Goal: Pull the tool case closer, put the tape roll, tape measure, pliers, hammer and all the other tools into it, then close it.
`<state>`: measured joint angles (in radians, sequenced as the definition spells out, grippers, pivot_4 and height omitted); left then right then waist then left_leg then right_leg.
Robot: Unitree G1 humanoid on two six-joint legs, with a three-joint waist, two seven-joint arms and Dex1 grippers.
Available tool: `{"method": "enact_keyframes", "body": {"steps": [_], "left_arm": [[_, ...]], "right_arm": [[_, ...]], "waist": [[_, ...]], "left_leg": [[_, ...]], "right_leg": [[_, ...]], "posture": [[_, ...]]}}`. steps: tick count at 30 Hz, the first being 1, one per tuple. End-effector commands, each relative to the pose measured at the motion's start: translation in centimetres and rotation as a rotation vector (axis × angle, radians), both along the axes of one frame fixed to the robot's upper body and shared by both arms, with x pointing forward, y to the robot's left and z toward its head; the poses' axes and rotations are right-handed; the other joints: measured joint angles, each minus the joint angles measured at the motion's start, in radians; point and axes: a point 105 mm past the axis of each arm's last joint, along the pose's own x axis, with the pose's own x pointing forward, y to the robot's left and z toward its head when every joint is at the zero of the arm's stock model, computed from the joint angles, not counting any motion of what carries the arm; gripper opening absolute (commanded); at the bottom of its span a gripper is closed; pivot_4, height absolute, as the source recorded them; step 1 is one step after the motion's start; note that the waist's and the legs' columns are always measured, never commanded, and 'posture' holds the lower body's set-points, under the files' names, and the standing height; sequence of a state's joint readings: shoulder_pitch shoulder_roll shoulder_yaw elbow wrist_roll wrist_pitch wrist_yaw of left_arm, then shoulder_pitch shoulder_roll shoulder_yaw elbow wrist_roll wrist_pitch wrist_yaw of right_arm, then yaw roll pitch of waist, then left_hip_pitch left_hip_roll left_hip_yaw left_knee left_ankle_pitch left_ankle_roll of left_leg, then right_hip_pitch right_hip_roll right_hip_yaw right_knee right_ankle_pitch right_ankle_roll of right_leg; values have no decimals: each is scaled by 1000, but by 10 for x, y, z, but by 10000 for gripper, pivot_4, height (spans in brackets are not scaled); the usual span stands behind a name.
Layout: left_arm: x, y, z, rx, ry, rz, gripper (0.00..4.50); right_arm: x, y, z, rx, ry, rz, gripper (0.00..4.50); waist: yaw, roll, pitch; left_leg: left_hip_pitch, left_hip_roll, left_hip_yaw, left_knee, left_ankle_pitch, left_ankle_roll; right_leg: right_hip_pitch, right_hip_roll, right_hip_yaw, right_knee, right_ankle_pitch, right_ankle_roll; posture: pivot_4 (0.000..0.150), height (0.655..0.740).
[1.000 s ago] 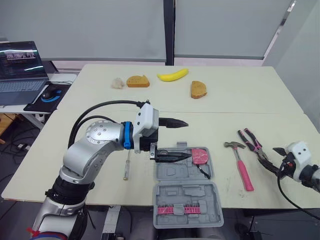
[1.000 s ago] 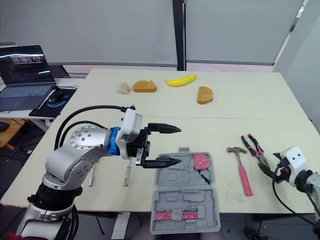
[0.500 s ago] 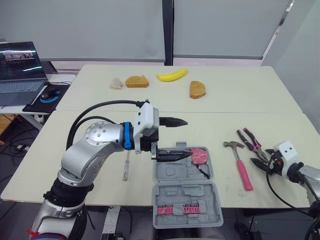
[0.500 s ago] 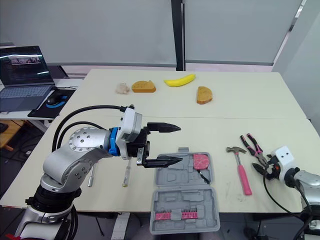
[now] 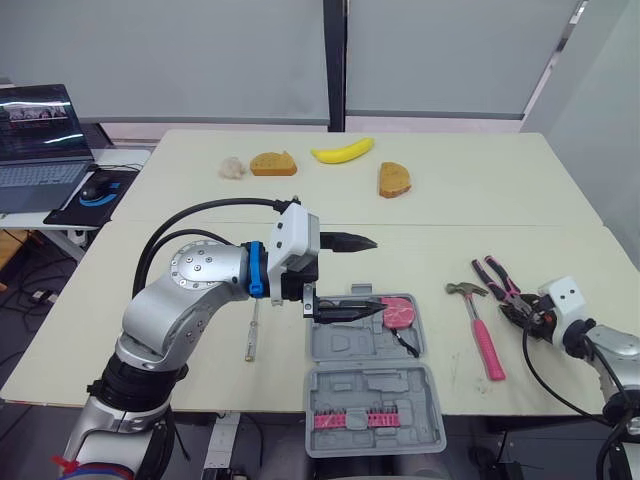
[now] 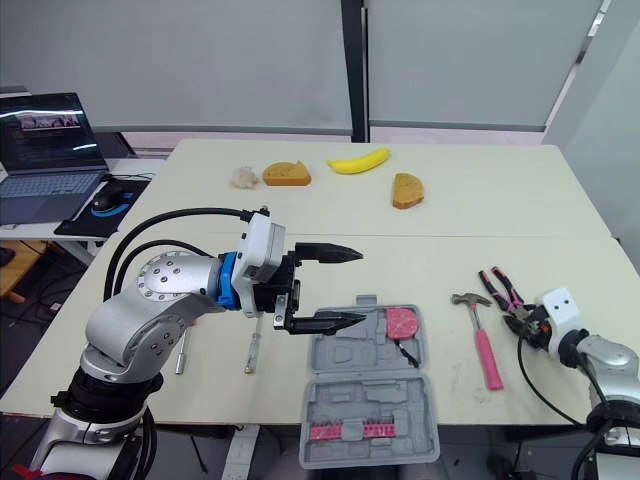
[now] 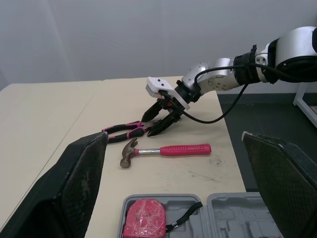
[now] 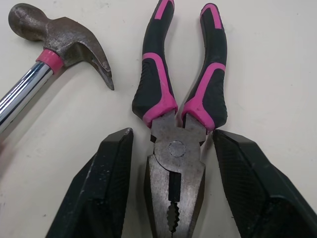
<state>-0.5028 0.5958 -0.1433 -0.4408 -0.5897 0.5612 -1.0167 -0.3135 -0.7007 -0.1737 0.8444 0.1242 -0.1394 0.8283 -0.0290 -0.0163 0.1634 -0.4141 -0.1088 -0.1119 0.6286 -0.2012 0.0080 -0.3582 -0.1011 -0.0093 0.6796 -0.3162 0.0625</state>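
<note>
Grey plastic makes up the tool case (image 5: 355, 345), and it lies open on the table (image 5: 450, 210) near the front edge. A pink tool (image 5: 400, 311) with a black strap sits in the far half of the case, in the right corner. The near half holds a row of small pink bits (image 5: 365, 419).

The left gripper (image 5: 377, 273) hangs over the far left corner of the case. Its two black fingers are spread wide and hold nothing.

The pliers (image 8: 173, 148) lie on the table well to the right of the case. They have pink and black handles. The right gripper (image 8: 172, 134) is down at the metal head of the pliers. It is spread open, with one finger (image 8: 106, 193) on each side of the head. A thin strip of table shows between each finger and the pliers.

The hammer (image 5: 483, 335) has a pink handle. It lies just beside the pliers, between them and the case.

A screwdriver (image 5: 253, 330) lies to the left of the case.

At the far side of the table are a banana (image 5: 342, 151) and two pieces of bread (image 5: 273, 162). A laptop (image 5: 40, 140) stands on a side table to the left.
</note>
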Motion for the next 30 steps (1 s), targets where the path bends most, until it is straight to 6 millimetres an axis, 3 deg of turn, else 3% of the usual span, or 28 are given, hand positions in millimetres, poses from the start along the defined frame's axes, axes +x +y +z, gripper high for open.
{"method": "enact_keyframes", "body": {"steps": [1,5,21,30], "left_arm": [[-6,-3,6,9,-43,-24,45000],[-6,-3,7,10,-45,-23,45000],[-5,-4,4,1,-39,-36,45000],[-5,-4,1,9,-32,-45,45000]], "right_arm": [[-3,-3,-1,15,-1,-18,19518],[-6,-5,-2,29,-2,-33,12700],[-33,-25,17,99,-88,-204,12591],[-70,1,1,181,25,-272,12590]], "waist": [[0,0,0],[1,0,0],[9,0,0],[12,1,0]], "left_leg": [[0,0,0,0,0,0],[0,0,0,0,0,0],[0,-1,0,0,0,0],[-1,0,-1,-1,0,0]], "right_leg": [[0,0,0,0,0,0],[0,0,0,0,0,0],[0,-1,0,-1,0,0],[-1,-1,0,-1,-1,-1]], "posture": [[1500,7400],[1500,7400],[1500,7400],[1500,7400]]}}
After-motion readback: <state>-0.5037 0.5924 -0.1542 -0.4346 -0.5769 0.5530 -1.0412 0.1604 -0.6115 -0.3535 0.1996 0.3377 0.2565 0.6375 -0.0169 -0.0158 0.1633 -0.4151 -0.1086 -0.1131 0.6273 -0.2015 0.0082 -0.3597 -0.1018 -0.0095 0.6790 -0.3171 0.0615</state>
